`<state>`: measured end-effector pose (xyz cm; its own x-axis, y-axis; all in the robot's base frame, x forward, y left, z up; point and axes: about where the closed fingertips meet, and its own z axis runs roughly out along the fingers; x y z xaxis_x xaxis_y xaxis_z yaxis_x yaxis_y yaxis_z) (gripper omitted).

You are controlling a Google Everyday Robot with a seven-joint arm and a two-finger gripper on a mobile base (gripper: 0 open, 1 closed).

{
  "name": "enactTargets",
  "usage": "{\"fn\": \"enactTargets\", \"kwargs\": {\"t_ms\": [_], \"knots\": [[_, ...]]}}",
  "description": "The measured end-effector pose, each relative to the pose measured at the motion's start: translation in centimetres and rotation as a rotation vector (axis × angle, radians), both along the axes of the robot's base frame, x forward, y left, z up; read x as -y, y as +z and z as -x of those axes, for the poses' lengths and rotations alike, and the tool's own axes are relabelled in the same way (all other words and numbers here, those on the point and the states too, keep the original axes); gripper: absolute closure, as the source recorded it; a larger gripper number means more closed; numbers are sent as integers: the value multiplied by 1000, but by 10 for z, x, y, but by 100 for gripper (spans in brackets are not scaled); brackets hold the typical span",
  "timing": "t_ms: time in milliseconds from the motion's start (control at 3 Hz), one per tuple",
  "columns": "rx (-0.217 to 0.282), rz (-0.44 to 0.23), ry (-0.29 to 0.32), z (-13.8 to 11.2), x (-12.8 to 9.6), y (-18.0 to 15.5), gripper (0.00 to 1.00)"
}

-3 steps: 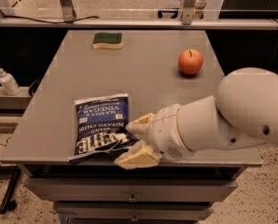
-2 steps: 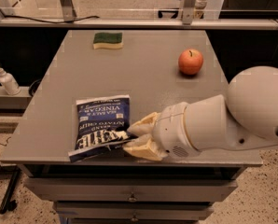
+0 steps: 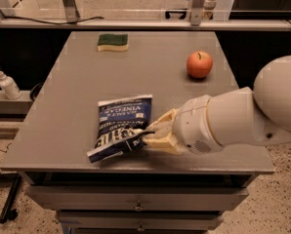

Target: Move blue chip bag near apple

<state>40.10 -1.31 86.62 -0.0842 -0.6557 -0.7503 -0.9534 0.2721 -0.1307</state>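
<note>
The blue chip bag (image 3: 120, 126) lies near the front edge of the grey table (image 3: 72, 91), its near right corner crumpled and lifted a little. My gripper (image 3: 149, 135) reaches in from the right and its cream fingers (image 3: 160, 124) are closed on that right edge of the bag. The red-orange apple (image 3: 199, 64) stands at the table's right rear, well apart from the bag and the gripper.
A green-yellow sponge (image 3: 113, 42) lies at the table's far middle-left. A white pump bottle (image 3: 8, 83) stands on a lower shelf to the left. My bulky white arm (image 3: 253, 116) covers the table's right front. Drawers (image 3: 135, 204) sit under the front edge.
The gripper has closed on the bag's right edge. The bag has shifted slightly to the right and its near corner has crumpled and risen off the table.
</note>
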Motion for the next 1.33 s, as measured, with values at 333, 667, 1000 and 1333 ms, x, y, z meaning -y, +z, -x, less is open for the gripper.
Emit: {"fn": "enactTargets", "kwargs": {"t_ms": [333,667,1000,1333], "knots": [[24,54,-28,-17,35,9,100],[53,144,-61,-34,88,22,100],[65,238,-93,-43,141,30,100],[62,313,-128,-49,188,32,100]]}}
